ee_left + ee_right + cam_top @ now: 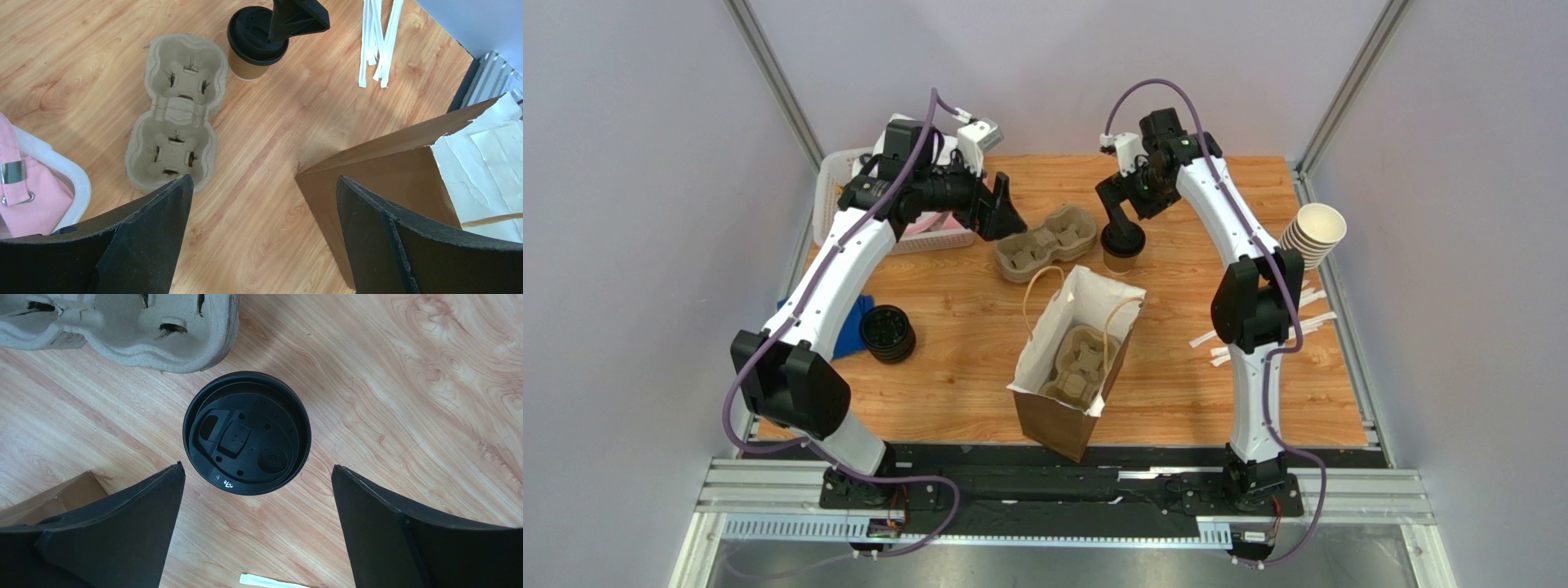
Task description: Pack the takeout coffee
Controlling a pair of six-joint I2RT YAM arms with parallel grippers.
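Top external view, left to right. Left gripper (263,184), upper left: I see the fingers spread wide, holding nothing. Cardboard carrier (1048,241), upper centre. Coffee (245,435), standing on the table just right of the carrier. Right gripper (258,470) above it: fingers wide apart, gripping nothing. Paper bag (1075,355), lower centre, standing open.

I've got coffee (253,46) in view: small tan paper cup, round blk lid (247,432) seated on top, closed. Lid rim overhangs cup wall. Standing upright on wood table (940,355), far-centre. Lid top shows sip tab, few vent holes, round dimple, wht mark nr rim. Just beside end of pulp carrier (175,110); can't tell if touching. Outside bag (1063,423), near its far side.
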